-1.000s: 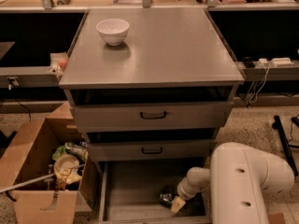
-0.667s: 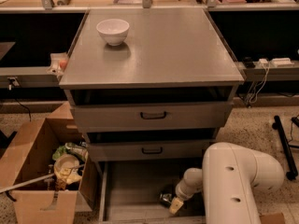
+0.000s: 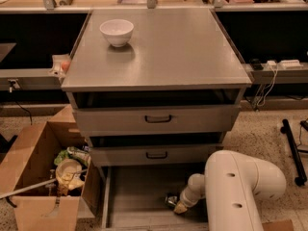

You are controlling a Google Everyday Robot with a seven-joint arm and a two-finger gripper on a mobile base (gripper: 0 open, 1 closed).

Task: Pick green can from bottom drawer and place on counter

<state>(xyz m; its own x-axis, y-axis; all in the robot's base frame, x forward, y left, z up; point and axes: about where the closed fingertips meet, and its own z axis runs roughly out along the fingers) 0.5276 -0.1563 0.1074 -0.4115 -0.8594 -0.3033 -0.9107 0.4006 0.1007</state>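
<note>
I see the arm point(image 3: 243, 191) low at the right of the camera view, its fat white link filling the bottom corner. The wrist angles down and left into the bottom drawer point(image 3: 137, 196). The gripper point(image 3: 180, 207) sits low over the drawer floor at its right side, its tip right against the green can point(image 3: 170, 199). I can't tell if the gripper is open or closed; the end is a small pale blob from here.

The bottom drawer is pulled out. The green can is inside on the right part of the floor, just left of the gripper, and only a small shiny bit of it shows.

The two upper drawers point(image 3: 156, 120) are slightly ajar, with dark gaps above their fronts; their contents are not visible.

The counter point(image 3: 168, 57) on top carries a white bowl point(image 3: 117, 32) near its back left corner, upright.

A cardboard box point(image 3: 29, 153) stands on the floor to the left of the cabinet, open and holding mixed rubbish and a pale stick poking out to the left.
</note>
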